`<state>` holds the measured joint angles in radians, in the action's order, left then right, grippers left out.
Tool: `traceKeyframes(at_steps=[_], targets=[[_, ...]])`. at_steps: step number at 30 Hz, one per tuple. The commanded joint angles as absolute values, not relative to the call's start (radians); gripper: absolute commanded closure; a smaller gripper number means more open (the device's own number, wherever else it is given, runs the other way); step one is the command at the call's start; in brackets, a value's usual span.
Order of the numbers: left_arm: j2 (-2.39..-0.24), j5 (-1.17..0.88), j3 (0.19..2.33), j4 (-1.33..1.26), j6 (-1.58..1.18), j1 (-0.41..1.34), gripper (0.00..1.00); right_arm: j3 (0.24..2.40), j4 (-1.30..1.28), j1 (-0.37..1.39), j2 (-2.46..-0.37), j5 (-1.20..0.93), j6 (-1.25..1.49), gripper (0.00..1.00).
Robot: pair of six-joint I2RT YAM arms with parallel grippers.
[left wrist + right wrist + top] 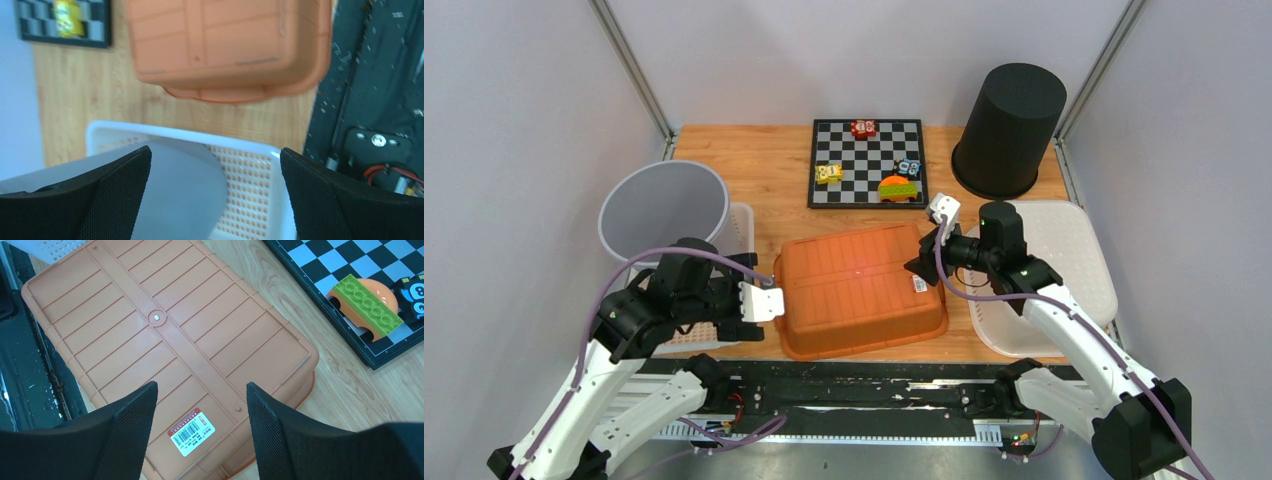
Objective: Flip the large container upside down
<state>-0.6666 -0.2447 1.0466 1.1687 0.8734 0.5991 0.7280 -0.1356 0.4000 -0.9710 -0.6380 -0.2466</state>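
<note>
The large container (859,290) is an orange plastic tub lying bottom-up at the table's near middle, its ribbed base and barcode sticker facing up. The right wrist view shows that base (165,340) filling the frame. My right gripper (921,262) hovers over the tub's right end, open, with the ribbed base and sticker showing between its fingers (200,387). My left gripper (749,296) is at the tub's left end, open wide and holding nothing. In the left wrist view the tub (225,45) lies ahead of the left gripper (215,155), apart from it.
A grey bin (664,210) sits in a white perforated basket (742,225) under my left arm. An upturned black bin (1009,130) stands at the back right. A chessboard (867,165) with small toys lies behind the tub. A white tray (1074,260) is on the right.
</note>
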Motion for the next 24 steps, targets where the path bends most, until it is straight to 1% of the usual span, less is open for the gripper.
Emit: traceKeyframes(at_steps=[1, 5, 10, 14, 20, 22, 24], targets=[[-0.656, -0.204, 0.934, 1.254, 0.869, 0.604, 0.00, 0.725, -0.148, 0.414, -0.955, -0.685, -0.279, 0.32], [-0.658, -0.141, 0.823, 1.145, 0.807, 0.603, 0.00, 0.715, -0.141, 0.414, -0.956, -0.695, -0.288, 0.32], [-0.691, -0.015, 0.741, 0.963, 0.688, 0.604, 0.00, 0.709, -0.140, 0.414, -0.964, -0.693, -0.299, 0.31], [-0.772, 0.067, 0.731, 0.876, 0.603, 0.604, 0.00, 0.709, -0.140, 0.414, -0.969, -0.693, -0.305, 0.31], [-0.883, 0.174, 0.737, 0.817, 0.507, 0.604, 0.00, 0.703, -0.138, 0.414, -0.965, -0.696, -0.312, 0.31], [-0.907, 0.226, 0.728, 0.801, 0.488, 0.603, 0.02, 0.703, -0.137, 0.414, -0.961, -0.696, -0.313, 0.31], [-0.921, 0.267, 0.710, 0.782, 0.474, 0.604, 0.07, 0.700, -0.135, 0.413, -0.957, -0.698, -0.313, 0.31]])
